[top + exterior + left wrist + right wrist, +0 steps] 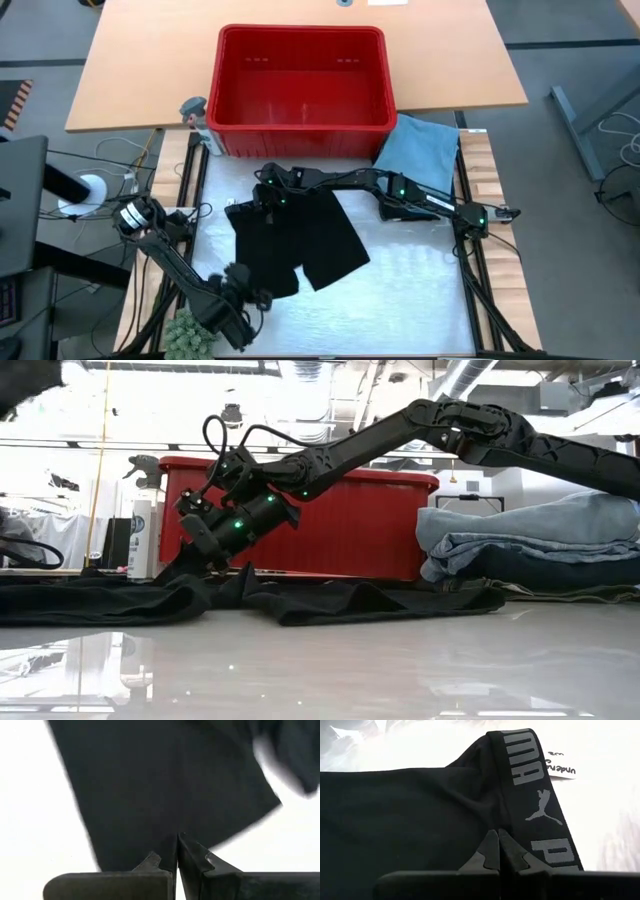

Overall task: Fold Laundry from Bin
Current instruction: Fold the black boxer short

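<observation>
The black garment [300,240] was soft matt cloth, lying limp in low folds just in front of the red bin [303,125]. Its waistband [535,795] looked like a smoother, tighter elastic weave with grey printed lettering, and a small white printed label [562,768] lay beside the band. The bin was moulded plastic with a slight sheen and fine ribbing on its walls. The folded light blue garment [420,145] beside the bin was matt, soft cloth. The work surface [410,300] in front of the bin was glossy and pale, mirroring the cloth. The tabletop [150,70] under the bin was smooth matt wood.
</observation>
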### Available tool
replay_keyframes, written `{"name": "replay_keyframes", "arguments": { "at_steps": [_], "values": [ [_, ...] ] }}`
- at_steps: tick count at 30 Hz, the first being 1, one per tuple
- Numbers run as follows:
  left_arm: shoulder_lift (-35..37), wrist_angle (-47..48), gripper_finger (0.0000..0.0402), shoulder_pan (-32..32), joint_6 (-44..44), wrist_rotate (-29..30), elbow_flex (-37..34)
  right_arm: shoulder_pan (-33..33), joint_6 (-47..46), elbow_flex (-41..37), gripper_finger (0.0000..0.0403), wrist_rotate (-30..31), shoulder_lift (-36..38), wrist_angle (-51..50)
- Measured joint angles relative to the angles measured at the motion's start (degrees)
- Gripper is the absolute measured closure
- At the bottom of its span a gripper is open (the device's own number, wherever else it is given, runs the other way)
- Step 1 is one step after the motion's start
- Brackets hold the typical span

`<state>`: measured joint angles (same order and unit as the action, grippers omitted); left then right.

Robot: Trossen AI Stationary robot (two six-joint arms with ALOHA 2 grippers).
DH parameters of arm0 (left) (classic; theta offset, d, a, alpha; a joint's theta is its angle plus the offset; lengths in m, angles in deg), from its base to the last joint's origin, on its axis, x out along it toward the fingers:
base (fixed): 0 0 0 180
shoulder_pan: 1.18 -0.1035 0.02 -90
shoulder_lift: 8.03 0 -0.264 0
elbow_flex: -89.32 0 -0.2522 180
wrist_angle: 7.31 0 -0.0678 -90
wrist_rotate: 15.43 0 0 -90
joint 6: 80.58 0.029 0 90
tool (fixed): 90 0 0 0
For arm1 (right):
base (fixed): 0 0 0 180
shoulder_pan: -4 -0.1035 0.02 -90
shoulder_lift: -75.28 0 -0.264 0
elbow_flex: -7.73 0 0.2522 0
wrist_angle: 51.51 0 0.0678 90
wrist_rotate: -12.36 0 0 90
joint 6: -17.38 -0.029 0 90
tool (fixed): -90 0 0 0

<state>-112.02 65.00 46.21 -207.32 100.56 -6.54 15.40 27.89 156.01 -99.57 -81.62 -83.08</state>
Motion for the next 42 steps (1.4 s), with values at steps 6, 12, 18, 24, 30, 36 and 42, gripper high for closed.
{"name": "replay_keyframes", "arguments": {
  "at_steps": [6, 12, 18, 24, 30, 36, 42],
  "values": [
    [-0.2, 7.6, 0.0401, -1.7, 3.0, 4.3, -0.3, -0.1, 0.0, 0.0, 0.0386, -0.6, 0.0, -0.1],
    [-0.3, -4.1, 0.0401, -2.3, 4.5, 2.9, -8.0, -0.1, 0.0, 0.0, 0.0386, -0.7, 0.0, -0.2],
    [-0.1, -14.8, 0.0401, -1.8, 5.6, 0.9, -13.1, 0.0, -0.2, 0.0, 0.0386, -0.7, 0.0, -0.2],
    [0.0, -20.8, 0.0401, -1.7, 3.7, 1.9, -13.8, 0.0, -0.1, 0.0, 0.0386, -0.8, 0.0, -0.2],
    [-0.2, -27.0, 0.0401, -1.7, 7.9, 0.4, -12.6, 0.6, -0.1, -0.1, 0.0381, -1.2, 0.3, -0.4],
    [-0.2, -25.5, 0.0401, -1.7, 8.0, 0.2, -12.6, 1.3, -0.4, -0.2, 0.0355, -1.8, 2.9, -2.2],
    [2.8, -19.7, 0.0401, -2.9, 6.7, 4.9, -12.7, 1.3, 0.9, -0.2, 0.0350, -7.7, 6.0, -7.7]
  ]
}}
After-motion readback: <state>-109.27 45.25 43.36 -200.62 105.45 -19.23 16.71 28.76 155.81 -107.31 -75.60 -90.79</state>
